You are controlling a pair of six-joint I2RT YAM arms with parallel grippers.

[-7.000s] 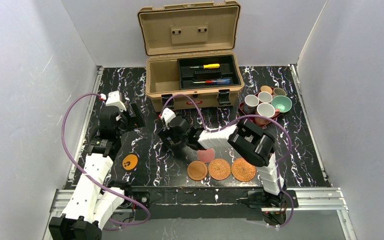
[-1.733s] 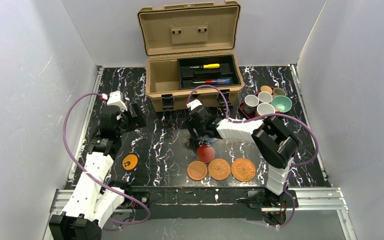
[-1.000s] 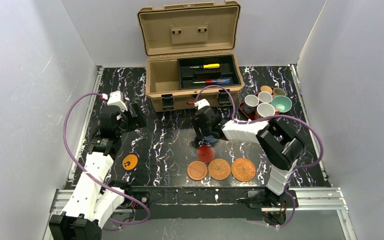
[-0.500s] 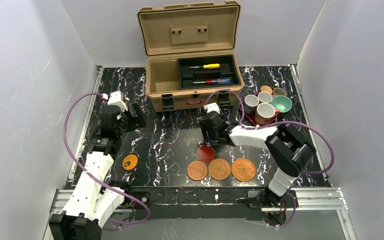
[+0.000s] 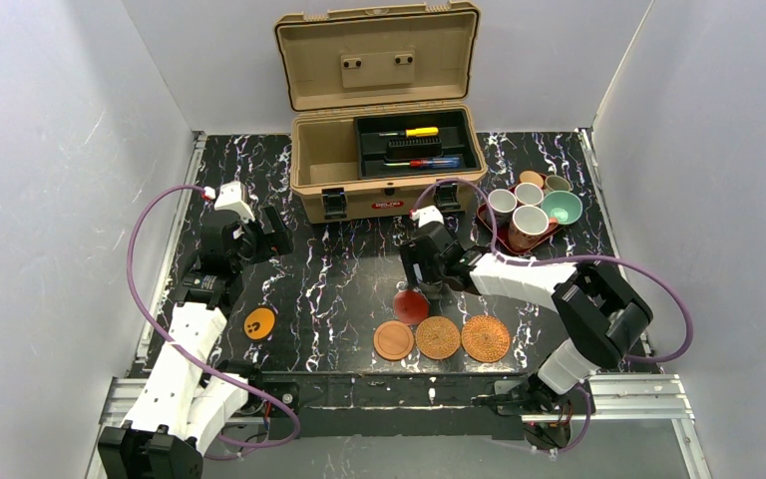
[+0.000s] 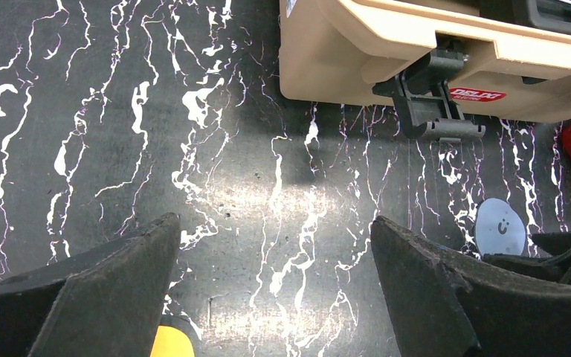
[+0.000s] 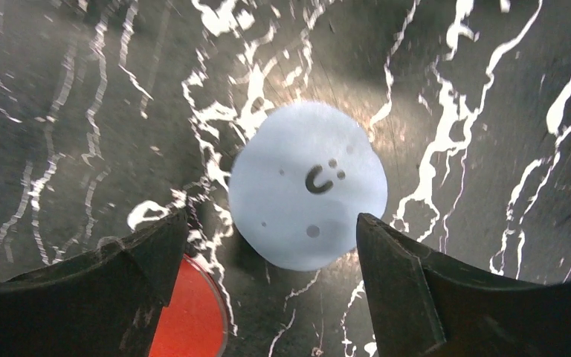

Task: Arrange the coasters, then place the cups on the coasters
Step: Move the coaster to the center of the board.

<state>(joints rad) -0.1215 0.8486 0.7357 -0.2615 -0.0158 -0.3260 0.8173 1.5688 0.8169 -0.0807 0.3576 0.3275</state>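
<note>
Right wrist view: the blue-grey coaster point(image 7: 308, 195) is seen lying flat on the marbled table point(image 7: 59, 111), between the spread-apart fingers of the right gripper point(image 7: 268, 230), just beside the pinkish-red coaster point(image 7: 189, 316). The left gripper point(image 6: 271, 230) is held wide apart over the table, gripping nothing. The cups point(image 5: 531, 218) are grouped far right.

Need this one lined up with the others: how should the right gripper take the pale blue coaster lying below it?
Pinch the blue coaster across its thin rim, coming straight down from above. It lies flat on the table, so only the edge offers purchase. The open right gripper straddles it; close on the two sides away from the red coaster, which sits close beside it.
</note>
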